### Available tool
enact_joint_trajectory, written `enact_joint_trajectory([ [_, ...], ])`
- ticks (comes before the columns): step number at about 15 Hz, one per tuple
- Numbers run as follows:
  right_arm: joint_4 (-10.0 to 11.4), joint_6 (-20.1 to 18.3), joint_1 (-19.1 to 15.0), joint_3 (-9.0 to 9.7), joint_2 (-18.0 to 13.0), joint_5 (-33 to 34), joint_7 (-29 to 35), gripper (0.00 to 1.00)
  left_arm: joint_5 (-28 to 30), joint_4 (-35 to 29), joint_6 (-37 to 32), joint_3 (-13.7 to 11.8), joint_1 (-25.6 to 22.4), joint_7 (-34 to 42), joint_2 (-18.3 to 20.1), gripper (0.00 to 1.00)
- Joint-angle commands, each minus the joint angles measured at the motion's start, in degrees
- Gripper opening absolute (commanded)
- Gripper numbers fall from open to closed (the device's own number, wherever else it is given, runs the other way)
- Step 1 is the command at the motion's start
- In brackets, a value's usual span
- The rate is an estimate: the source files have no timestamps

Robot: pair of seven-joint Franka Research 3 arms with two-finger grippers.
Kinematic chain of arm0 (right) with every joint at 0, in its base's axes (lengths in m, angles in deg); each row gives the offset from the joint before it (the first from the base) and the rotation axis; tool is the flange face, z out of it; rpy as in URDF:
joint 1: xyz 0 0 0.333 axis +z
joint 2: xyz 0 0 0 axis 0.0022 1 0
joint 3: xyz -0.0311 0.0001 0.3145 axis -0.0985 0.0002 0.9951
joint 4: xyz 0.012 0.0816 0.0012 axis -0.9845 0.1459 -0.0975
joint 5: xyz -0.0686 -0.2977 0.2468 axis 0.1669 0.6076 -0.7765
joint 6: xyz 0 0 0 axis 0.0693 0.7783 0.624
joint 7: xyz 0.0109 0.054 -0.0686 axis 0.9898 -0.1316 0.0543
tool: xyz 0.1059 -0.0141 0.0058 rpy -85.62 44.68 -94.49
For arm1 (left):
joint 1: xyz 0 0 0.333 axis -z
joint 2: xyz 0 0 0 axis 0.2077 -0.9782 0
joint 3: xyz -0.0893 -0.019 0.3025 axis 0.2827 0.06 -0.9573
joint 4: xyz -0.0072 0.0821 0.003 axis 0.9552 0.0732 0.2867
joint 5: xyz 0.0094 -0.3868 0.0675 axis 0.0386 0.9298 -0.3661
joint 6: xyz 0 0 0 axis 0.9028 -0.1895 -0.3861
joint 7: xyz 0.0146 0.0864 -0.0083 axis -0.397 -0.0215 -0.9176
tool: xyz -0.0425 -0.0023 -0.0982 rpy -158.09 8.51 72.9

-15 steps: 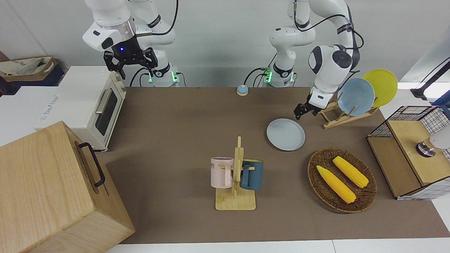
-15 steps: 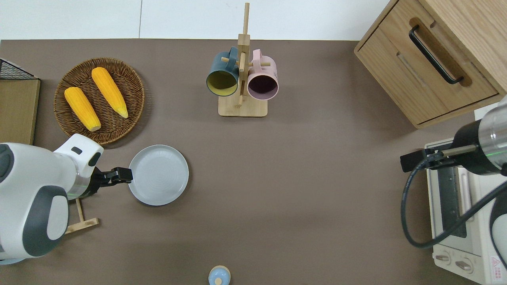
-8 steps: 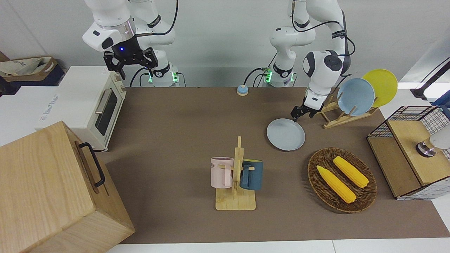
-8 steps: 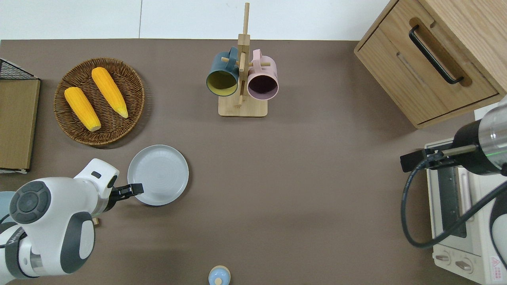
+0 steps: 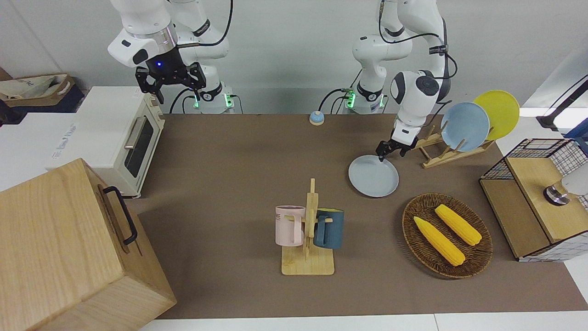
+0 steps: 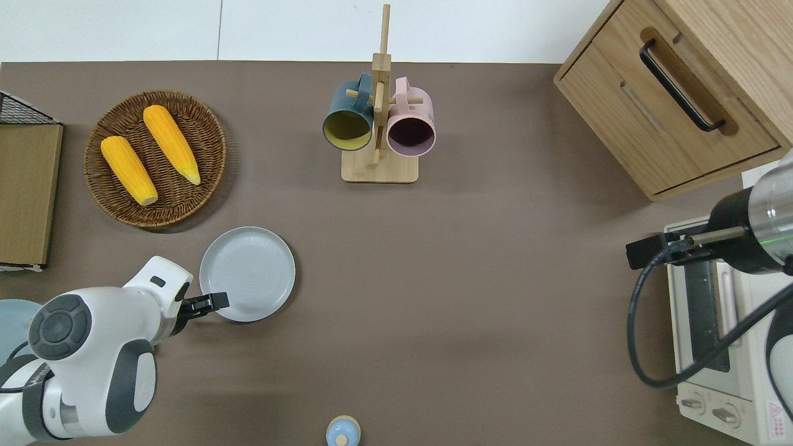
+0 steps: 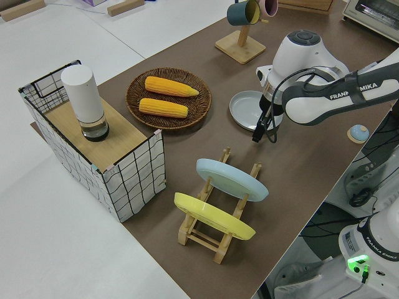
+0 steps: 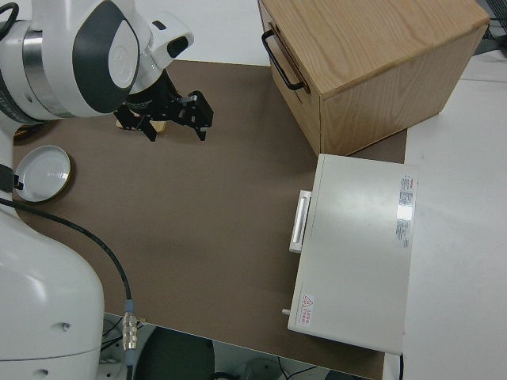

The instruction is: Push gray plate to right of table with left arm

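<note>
The gray plate (image 5: 373, 176) (image 6: 248, 274) (image 7: 246, 109) lies flat on the brown table (image 5: 239, 184), toward the left arm's end and just nearer to the robots than a wicker basket. My left gripper (image 5: 390, 154) (image 6: 207, 303) (image 7: 264, 134) hangs low at the plate's rim, on its edge nearer the robots. It looks open and holds nothing. One fingertip (image 6: 222, 301) sits at the rim; I cannot tell whether it touches. The right gripper (image 5: 170, 89) (image 8: 174, 119) is parked and open.
A wooden rack (image 5: 441, 154) with a sky-blue plate and a yellow plate stands close beside the left arm. The wicker basket (image 5: 448, 234) holds two corn cobs. A mug tree (image 5: 308, 230) stands mid-table. A toaster oven (image 5: 124, 138) and wooden cabinet (image 5: 69, 248) fill the right arm's end.
My left gripper has come down at the plate's edge nearer the robots, shifting only slightly sideways. The plate and the right arm have stayed put.
</note>
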Motion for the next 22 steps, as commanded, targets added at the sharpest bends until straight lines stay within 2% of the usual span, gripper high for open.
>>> enact_joint_trajectory([
  [1, -0.45, -0.83, -1.15, 0.86, -0.17, -0.59, 0.05, 0.983, 0.42, -1.57, 4.05, -0.25, 1.55, -1.14, -1.34, 0.99],
  [5, -0.45, -0.83, -1.15, 0.86, -0.17, -0.59, 0.05, 0.983, 0.42, -1.83, 4.76, -0.25, 2.08, -1.67, -2.05, 0.99],
  [7, -0.45, -0.83, -1.15, 0.77, -0.17, -0.59, 0.14, 0.983, 0.51, -1.83, 4.76, -0.25, 2.08, -1.58, -2.05, 0.93],
  [8, -0.45, -0.83, -1.15, 0.77, -0.17, -0.59, 0.05, 0.983, 0.42, -1.83, 4.76, -0.25, 2.08, -1.66, -2.05, 0.84],
  [9, -0.45, -0.83, -1.15, 0.86, -0.17, -0.59, 0.14, 0.983, 0.42, -1.83, 4.76, -0.25, 1.99, -1.67, -2.13, 0.7],
  [15, -0.45, -0.83, -1.15, 0.77, -0.17, -0.59, 0.14, 0.983, 0.42, -1.83, 4.59, -0.25, 2.52, -1.58, -2.13, 0.04],
  [16, -0.45, -0.83, -1.15, 0.77, -0.17, -0.59, 0.05, 0.983, 0.42, -1.83, 4.59, -0.25, 2.52, -1.58, -2.13, 0.0],
  [22, -0.45, -0.83, -1.15, 0.77, -0.17, -0.59, 0.05, 0.983, 0.42, -1.83, 4.06, -0.16, 2.61, -1.93, -2.05, 0.0],
])
